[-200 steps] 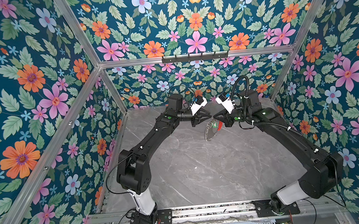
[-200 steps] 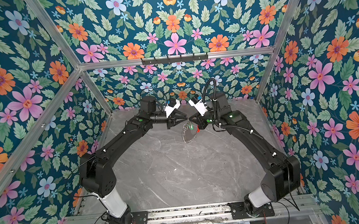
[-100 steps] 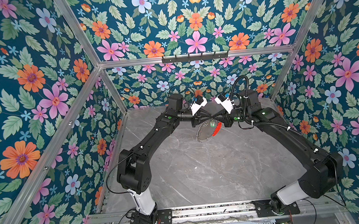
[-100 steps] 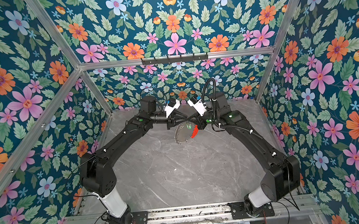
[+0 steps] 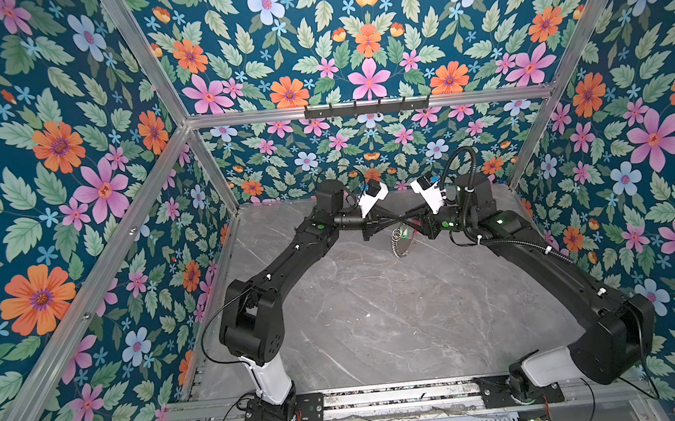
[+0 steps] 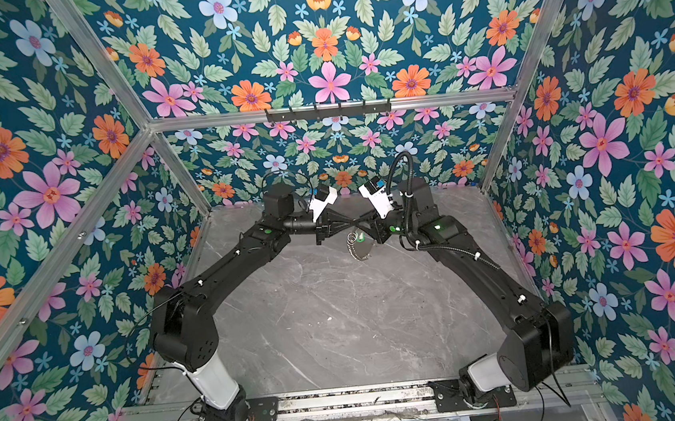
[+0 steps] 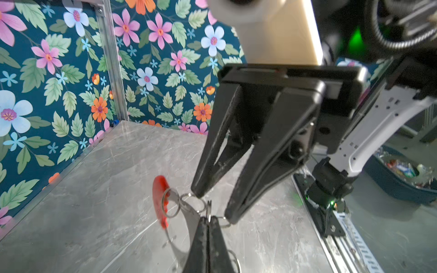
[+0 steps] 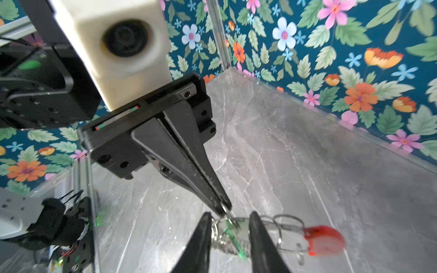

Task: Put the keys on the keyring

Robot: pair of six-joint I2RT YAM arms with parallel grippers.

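Note:
The keyring (image 5: 400,242) hangs above the table's far middle in both top views. It is a grey metal ring with small silver loops and a red arc (image 8: 324,240). My left gripper (image 7: 208,218) is shut, pinching one small silver loop at the keyring's (image 7: 189,217) rim. My right gripper (image 8: 230,218) is open, its fingers (image 8: 257,236) standing on either side of the ring without clamping it. The green-headed key (image 8: 233,238) lies against the ring between those fingers. In the right wrist view the left gripper (image 8: 223,208) comes in from above, with its tips meeting at the loop.
The grey marble tabletop (image 5: 377,308) lies under the hanging ring. Floral walls close in three sides. A dark hook rail (image 5: 366,107) runs along the back wall, and an aluminium base rail (image 5: 385,395) carries both arms at the front.
My right gripper has opened and let go of the ring. My left gripper has closed on a loop. The ring has swung slightly and now hangs from the left gripper.

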